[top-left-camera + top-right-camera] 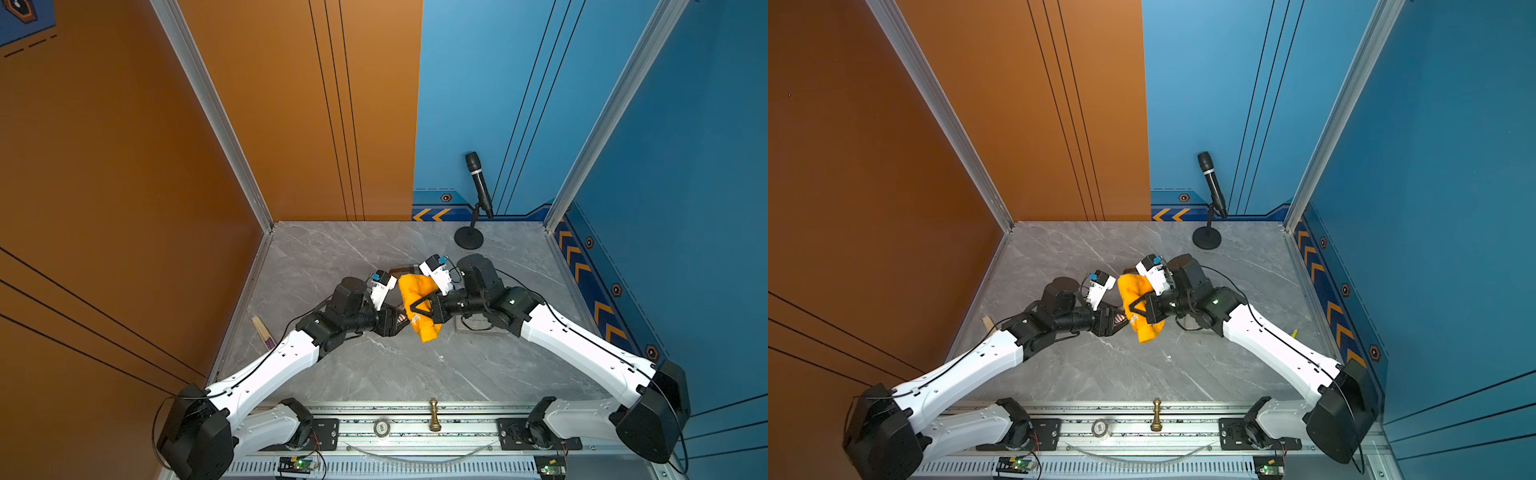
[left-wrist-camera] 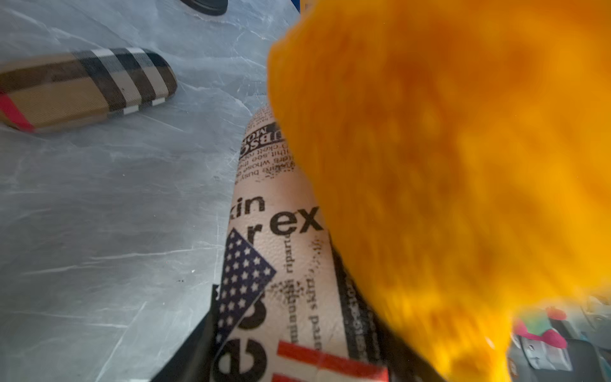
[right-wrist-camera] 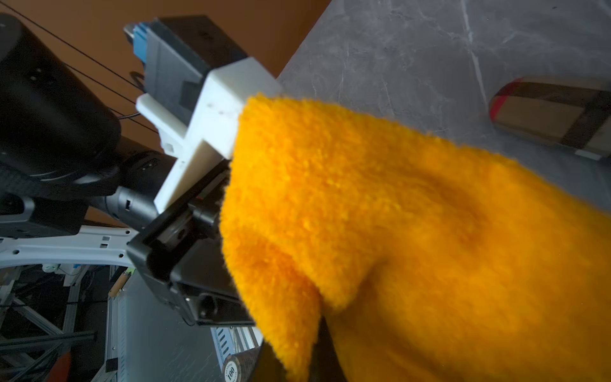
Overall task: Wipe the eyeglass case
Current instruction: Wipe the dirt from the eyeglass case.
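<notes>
Grey marble tabletop (image 1: 374, 374): plaid eyeglass case (image 2: 82, 89), mic stand (image 1: 468, 239), beige stick (image 1: 262, 331).

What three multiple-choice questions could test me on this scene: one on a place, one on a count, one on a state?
1. Where is the plaid case?
A) lying on the table
B) on the front rail
C) leaning on the wall

2. How many eyeglass cases show in the left wrist view?
A) one
B) two
C) three

3. What is the state of the right gripper?
A) open and empty
B) shut on the cloth
C) shut on a chess piece

Answers:
1 A: it lies flat on the grey marble and nothing grips it.
2 B: the plaid case and the newsprint case both show there.
3 B: the orange cloth hangs from its closed fingers.
</notes>
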